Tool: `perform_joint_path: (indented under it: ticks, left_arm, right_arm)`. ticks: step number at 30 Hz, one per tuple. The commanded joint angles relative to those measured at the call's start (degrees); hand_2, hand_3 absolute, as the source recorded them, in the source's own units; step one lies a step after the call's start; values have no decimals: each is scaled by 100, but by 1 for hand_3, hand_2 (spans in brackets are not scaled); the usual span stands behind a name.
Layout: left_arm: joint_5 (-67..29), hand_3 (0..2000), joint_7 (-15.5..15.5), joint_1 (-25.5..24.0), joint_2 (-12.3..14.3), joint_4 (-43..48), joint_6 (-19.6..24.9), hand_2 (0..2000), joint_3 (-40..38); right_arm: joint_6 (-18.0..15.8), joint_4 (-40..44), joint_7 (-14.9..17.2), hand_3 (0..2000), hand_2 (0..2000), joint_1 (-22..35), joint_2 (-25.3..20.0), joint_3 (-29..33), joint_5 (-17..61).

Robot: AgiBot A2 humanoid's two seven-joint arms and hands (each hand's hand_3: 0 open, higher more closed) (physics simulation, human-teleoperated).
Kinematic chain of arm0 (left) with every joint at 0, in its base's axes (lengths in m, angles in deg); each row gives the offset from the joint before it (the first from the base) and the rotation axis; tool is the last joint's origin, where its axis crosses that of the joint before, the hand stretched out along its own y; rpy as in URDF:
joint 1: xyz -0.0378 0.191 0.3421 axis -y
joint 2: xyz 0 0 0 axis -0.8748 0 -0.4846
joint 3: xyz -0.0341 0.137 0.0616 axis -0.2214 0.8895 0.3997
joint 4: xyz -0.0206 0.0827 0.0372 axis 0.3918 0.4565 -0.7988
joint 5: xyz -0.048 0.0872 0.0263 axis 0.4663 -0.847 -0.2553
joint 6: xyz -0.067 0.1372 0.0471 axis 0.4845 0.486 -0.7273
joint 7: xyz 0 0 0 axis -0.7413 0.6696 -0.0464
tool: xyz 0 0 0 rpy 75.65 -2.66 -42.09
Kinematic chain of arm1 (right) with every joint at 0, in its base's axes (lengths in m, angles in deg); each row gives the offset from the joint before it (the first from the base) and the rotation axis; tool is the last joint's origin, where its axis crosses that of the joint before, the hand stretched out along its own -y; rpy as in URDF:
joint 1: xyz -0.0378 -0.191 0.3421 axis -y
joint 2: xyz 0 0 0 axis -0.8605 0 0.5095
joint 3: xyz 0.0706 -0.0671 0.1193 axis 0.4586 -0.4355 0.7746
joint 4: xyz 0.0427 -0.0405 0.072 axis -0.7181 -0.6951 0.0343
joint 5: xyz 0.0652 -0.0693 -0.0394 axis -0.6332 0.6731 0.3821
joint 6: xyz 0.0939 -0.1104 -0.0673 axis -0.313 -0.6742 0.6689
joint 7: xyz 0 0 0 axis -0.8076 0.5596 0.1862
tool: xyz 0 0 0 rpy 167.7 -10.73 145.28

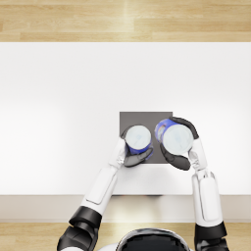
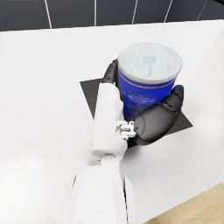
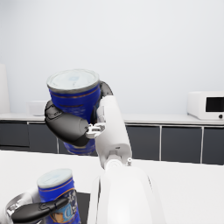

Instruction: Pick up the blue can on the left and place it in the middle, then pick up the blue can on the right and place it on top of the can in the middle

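Head view: a white table fills most of the picture, with a strip of wooden floor beyond its far edge. On the table lies a dark square mat. The left hand is wrapped around a blue can that stands upright on the mat, its pale lid facing up. Just beside it, to the right, the right hand is clasped around a second blue can, which partly overhangs the mat's right edge as seen from above.

In the left wrist view the left hand shows dark fingers curled against the side of the first can, whose base sits on the mat; the can's label carries white print too small to read.

In the right wrist view the right hand grips the second can well above the table, the can about upright, perhaps leaning a little. Lower in that view the first can stands on the table with the left hand's fingers around its lower part. Behind are a pale wall, a counter with dark cabinets, and a white microwave on the counter. The two cans are apart, the lifted one higher than and off to the side of the standing one.
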Motion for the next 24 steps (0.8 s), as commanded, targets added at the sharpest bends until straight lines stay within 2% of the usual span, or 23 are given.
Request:
perform_joint_path:
  ticks: [1, 2, 3, 5, 7, 10, 12, 14, 17, 20, 21, 22, 24]
  left_arm:
    - [1, 540, -15, 1, 16, 195, -39, 0, -68]
    - [1, 213, -24, -55, 0, 323, -47, 0, -87]
    - [2, 0, -31, -155, -42, 546, -92, 0, -89]
    - [2, 0, -32, -353, -126, 1110, -154, 0, -130]
    - [2, 0, 104, -629, -273, 1911, -202, 0, -226]
    - [3, 0, 681, -1079, -511, 3122, -236, 0, -609]
    - [3, 0, 1296, -1324, -624, 3776, -245, 0, -991]
    - [3, 0, 1613, -1491, -683, 4299, -250, 0, -1377]
    - [4, 0, 1824, -1649, -712, 4884, -253, 0, -1908]
    - [5, 0, 1902, -1736, -702, 5193, -254, 0, -2370]
    - [5, 0, 1915, -1729, -689, 5214, -255, 0, -2474]
    - [5, 0, 1924, -1745, -684, 5211, -255, 0, -2593]
    - [5, 0, 1935, -1769, -673, 5243, -255, 0, -2721]
  right_arm:
    - [0, 51, 0, 1520, 2000, 251, -94, -159, 0]
    - [0, 78, 0, 1520, 2000, 310, -128, -225, 0]
    - [-6, 122, -1, 1520, 2000, 348, -155, -318, 0]
    - [-15, 225, -2, 1520, 2000, 460, -225, -448, 0]
    - [62, 335, 5, 1520, 2000, 573, -297, -572, 0]
    - [240, 401, 52, 1520, 2000, 712, -399, -762, 1]
    - [1042, 530, 610, 1520, 2000, 796, -464, -865, 0]
    - [1625, 558, 1027, 1520, 2000, 793, -487, -1006, 0]
    - [1999, 616, 1292, 1520, 2000, 754, -505, -1244, -1]
    - [2138, 746, 1391, 1520, 2000, 747, -540, -1396, -1]
    - [2144, 796, 1410, 1520, 2000, 1892, 1249, -3447, -2]
    - [2198, 888, 1420, 1520, 2000, 955, -80, -1892, -6]
    - [2264, 1045, 1441, 1520, 2000, 964, -63, -1921, 1]
